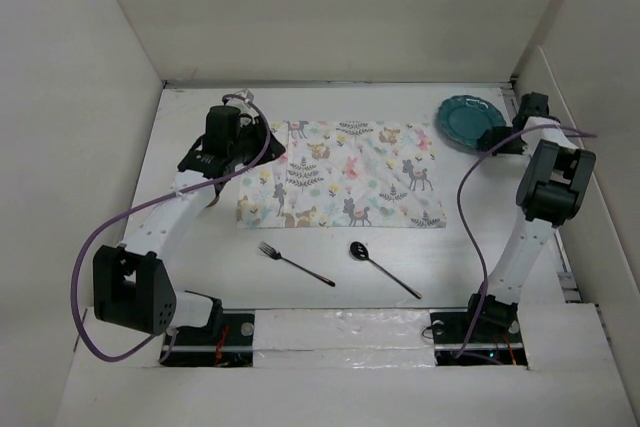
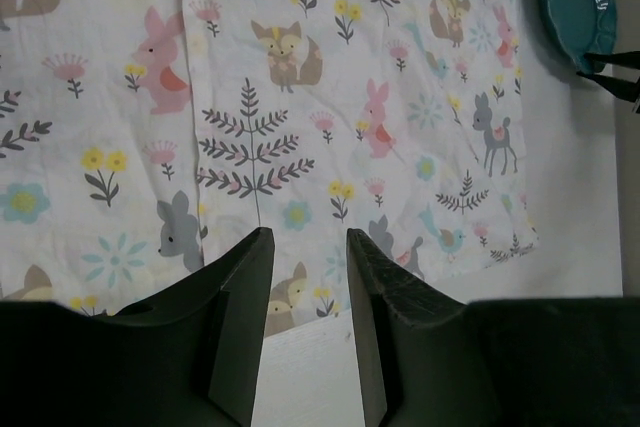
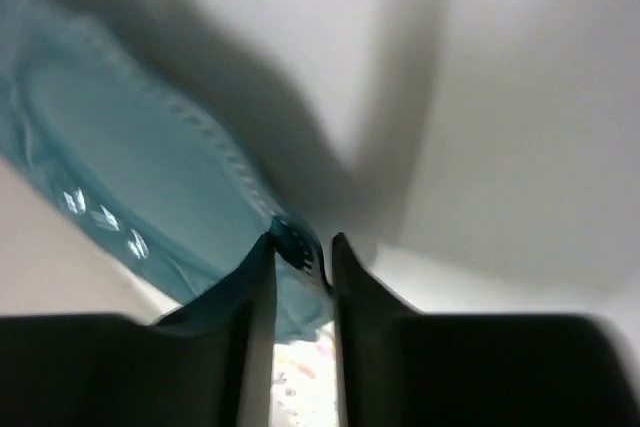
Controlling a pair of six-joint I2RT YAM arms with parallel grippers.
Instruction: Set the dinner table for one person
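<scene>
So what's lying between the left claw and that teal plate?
The animal-print placemat, spread flat on the white table, fills that stretch between the left gripper and the plate. The overhead view shows it best.

Overhead, wrists far apart; plate (image 1: 468, 119) apparently held by right gripper only

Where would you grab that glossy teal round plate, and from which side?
Grip the glossy teal round plate by its raised rim, coming from its right side, where the right gripper pinches it. The plate is too wide to span, so only the edge fits.
</scene>
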